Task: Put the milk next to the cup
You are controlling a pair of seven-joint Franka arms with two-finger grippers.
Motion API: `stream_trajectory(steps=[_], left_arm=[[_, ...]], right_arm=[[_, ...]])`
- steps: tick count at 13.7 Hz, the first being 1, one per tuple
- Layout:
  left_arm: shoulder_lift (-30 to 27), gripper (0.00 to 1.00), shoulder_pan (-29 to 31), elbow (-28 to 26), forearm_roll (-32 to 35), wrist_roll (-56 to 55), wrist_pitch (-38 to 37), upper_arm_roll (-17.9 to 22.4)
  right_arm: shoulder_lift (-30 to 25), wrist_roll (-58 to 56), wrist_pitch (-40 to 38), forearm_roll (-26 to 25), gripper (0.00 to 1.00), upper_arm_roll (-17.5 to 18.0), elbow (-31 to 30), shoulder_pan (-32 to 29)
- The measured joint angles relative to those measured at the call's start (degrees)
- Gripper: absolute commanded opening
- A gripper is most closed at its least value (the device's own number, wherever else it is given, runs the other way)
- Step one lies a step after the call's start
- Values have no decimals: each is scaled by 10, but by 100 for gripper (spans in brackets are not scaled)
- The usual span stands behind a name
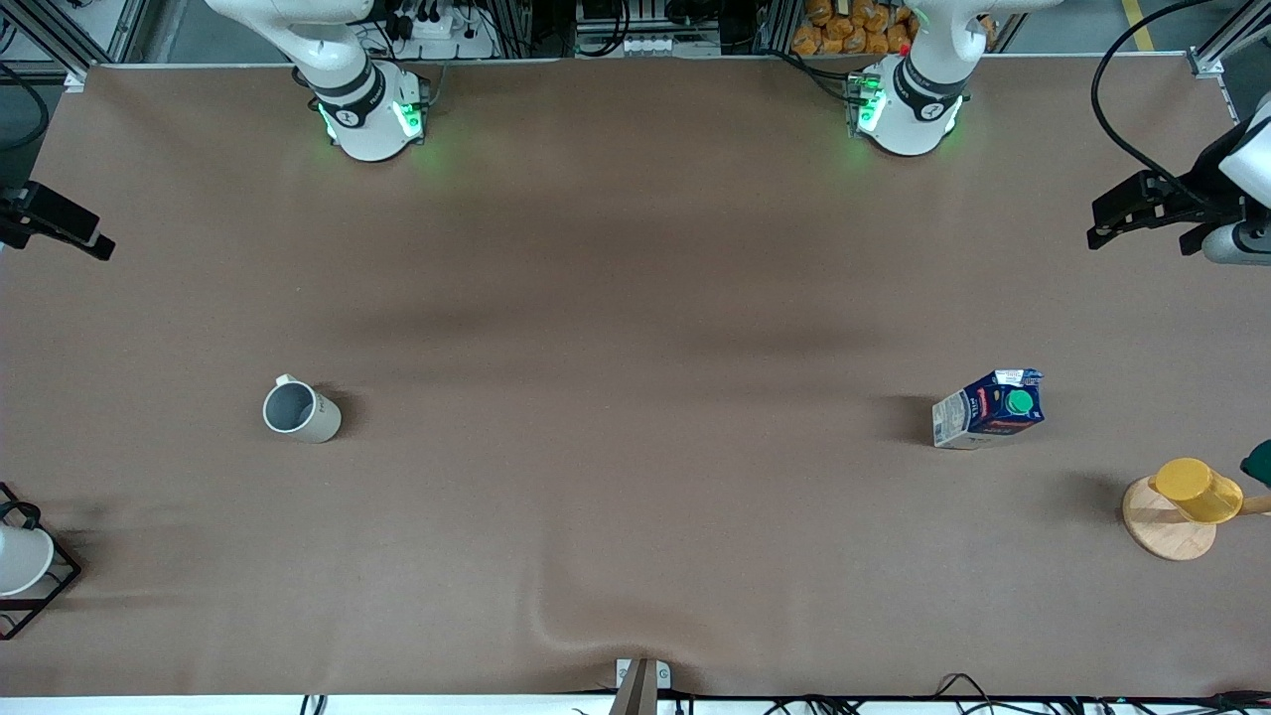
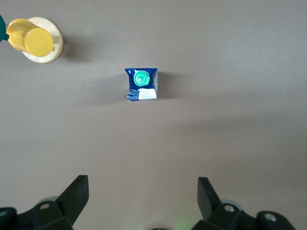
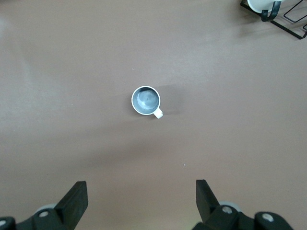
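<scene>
The milk (image 1: 989, 408), a dark blue carton with a green cap, stands upright toward the left arm's end of the table. It shows from above in the left wrist view (image 2: 141, 84). The cup (image 1: 300, 410), an off-white mug with a grey inside, stands toward the right arm's end. It also shows in the right wrist view (image 3: 146, 100). My left gripper (image 2: 143, 191) is open and empty, high over bare table near the milk. It shows at the front view's edge (image 1: 1132, 223). My right gripper (image 3: 141, 194) is open and empty, high over bare table near the cup.
A yellow cup (image 1: 1197, 490) sits on a round wooden stand (image 1: 1164, 531), nearer the front camera than the milk, at the left arm's end. A white bowl-shaped vessel in a black wire frame (image 1: 25, 566) sits at the right arm's end. Brown table (image 1: 635, 397) lies between milk and cup.
</scene>
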Motion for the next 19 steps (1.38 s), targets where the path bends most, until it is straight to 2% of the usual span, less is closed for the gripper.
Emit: stream_trajectory(steps=[11, 19], left_arm=[[1, 100, -2, 0, 0, -5, 0, -1], [2, 100, 0, 0, 0, -5, 1, 4]], right_arm=[[5, 0, -1, 0, 100, -3, -14, -1], [70, 0, 12, 3, 100, -2, -21, 0]])
